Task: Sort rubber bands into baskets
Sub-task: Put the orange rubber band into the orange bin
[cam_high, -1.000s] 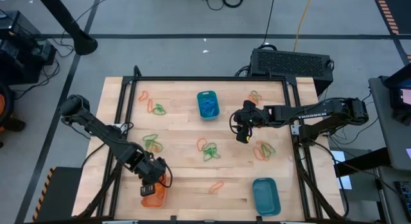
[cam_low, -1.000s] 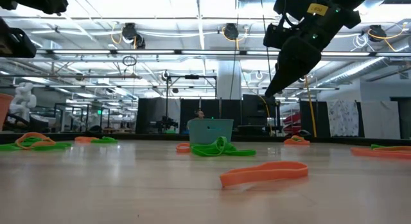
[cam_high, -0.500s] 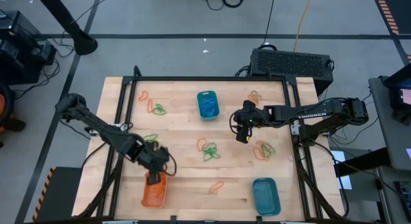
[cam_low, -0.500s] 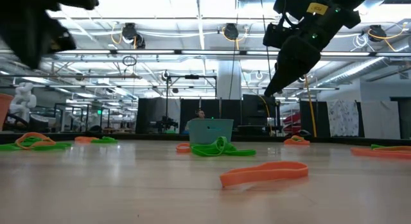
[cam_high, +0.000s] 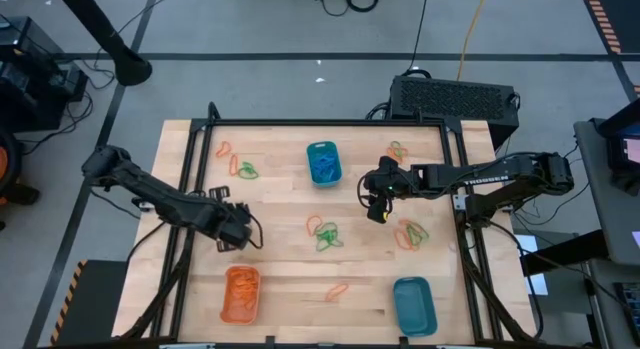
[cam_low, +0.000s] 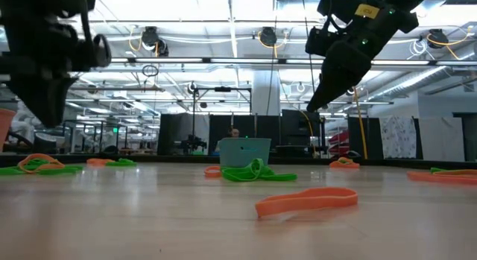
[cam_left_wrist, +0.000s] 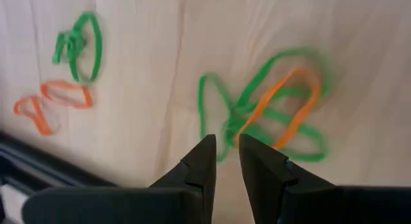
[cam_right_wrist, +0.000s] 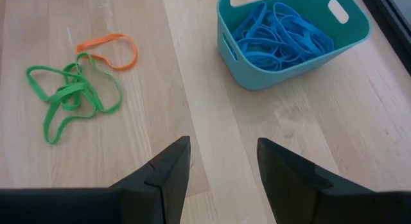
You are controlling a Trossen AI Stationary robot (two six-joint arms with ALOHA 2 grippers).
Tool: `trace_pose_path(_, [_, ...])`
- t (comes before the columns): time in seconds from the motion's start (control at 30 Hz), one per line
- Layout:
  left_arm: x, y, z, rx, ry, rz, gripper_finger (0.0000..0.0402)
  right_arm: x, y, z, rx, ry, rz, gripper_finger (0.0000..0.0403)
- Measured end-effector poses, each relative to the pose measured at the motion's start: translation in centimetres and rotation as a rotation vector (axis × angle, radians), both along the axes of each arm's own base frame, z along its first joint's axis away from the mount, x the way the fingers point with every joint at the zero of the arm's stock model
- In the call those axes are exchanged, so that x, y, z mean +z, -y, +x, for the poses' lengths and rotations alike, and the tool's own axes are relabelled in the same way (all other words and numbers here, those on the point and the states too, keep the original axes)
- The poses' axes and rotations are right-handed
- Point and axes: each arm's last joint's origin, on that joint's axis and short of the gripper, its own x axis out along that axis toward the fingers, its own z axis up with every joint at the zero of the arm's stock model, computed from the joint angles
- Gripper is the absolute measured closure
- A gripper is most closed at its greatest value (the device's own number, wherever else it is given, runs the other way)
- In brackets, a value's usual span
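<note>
So the left claw [cam_high: 236,239] is still moving over the green-and-orange tangle of rubber bands [cam_left_wrist: 270,115] on the left side of the surface [cam_high: 290,279], and the wrist cam shows that tangle sitting just past the fingertips, dead ahead. The orange loop [cam_left_wrist: 289,105] runs diagonally across the green ones, so its long axis sits slanted to the claw's gap. Fingers are nearly together, only a thin slit between them, and nothing's in there. I'd guess it needs to open up before dropping.

The orange basket [cam_high: 240,294] is nearby on the front edge, so left is clearly the nearer arm for this pile. The right claw [cam_high: 377,211] hangs mid-surface, partly open and empty, near the teal basket [cam_right_wrist: 292,38] full of blue bands.
</note>
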Motion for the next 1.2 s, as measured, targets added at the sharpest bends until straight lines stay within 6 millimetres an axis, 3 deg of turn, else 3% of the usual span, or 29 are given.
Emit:
trace_pose_path(0.37, [-1.9, -0.2, -0.7, -0.007, -0.073, -0.076, 0.0324, 0.0, 0.0, 0.0, 0.013, -0.008, -0.01, 0.023])
trace_pose_path(0.53, [-1.9, -1.5, -0.1, 0.241, 0.008, -0.06, 0.0324, 0.0, 0.0, 0.0, 0.013, -0.008, -0.01, 0.023])
trace_pose_path(0.63, [-1.9, -1.6, 0.0, 0.194, -0.045, -0.155, 0.0324, 0.0, 0.0, 0.0, 0.012, -0.007, -0.011, 0.023])
trace_pose_path(1.0, [-2.0, -2.1, 1.0, 0.122, 0.013, -0.176, 0.0321, 0.0, 0.0, 0.0, 0.012, -0.01, -0.01, 0.023])
trace_pose_path(1.2, [-2.3, -2.6, 1.1, 0.135, -0.016, -0.163, 0.0276, 0.0, 0.0, -0.1, 0.016, -0.012, -0.013, 0.023])
